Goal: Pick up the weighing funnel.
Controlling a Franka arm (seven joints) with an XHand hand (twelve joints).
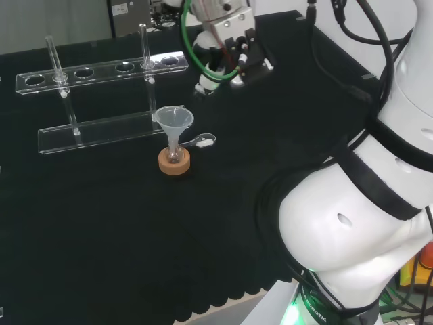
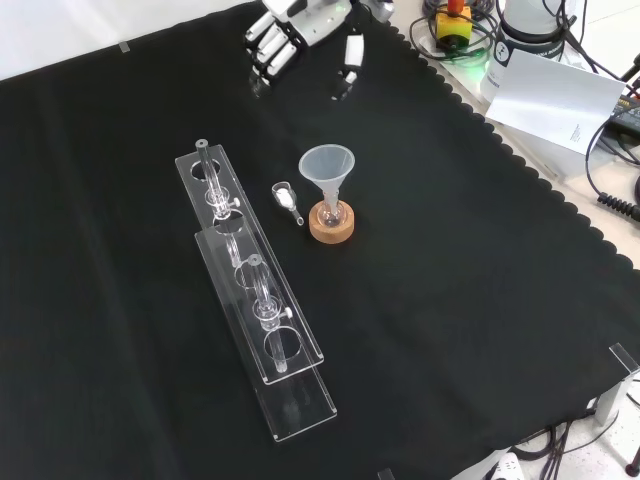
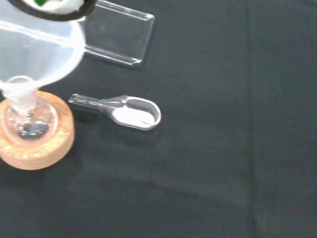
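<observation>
Front view puts the hand [image 2: 290, 30] at the cloth's far edge, fingers relaxed and apart, holding nothing. Well away from it, toward 6 o'clock, the weighing funnel [image 2: 287, 197] lies flat on the black cloth with white powder in its scoop. It sits just beside the cork ring [image 2: 331, 226], at its 10 o'clock. The funnel [image 2: 327, 165] stands in the ring's small flask. A clear rack [image 2: 300, 402] lies toward 8 o'clock.

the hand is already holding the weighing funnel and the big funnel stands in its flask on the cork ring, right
No: the weighing funnel lies on the cloth beside the cork ring, apart from the hand, as the front view shows. The funnel does stand in its flask.
</observation>
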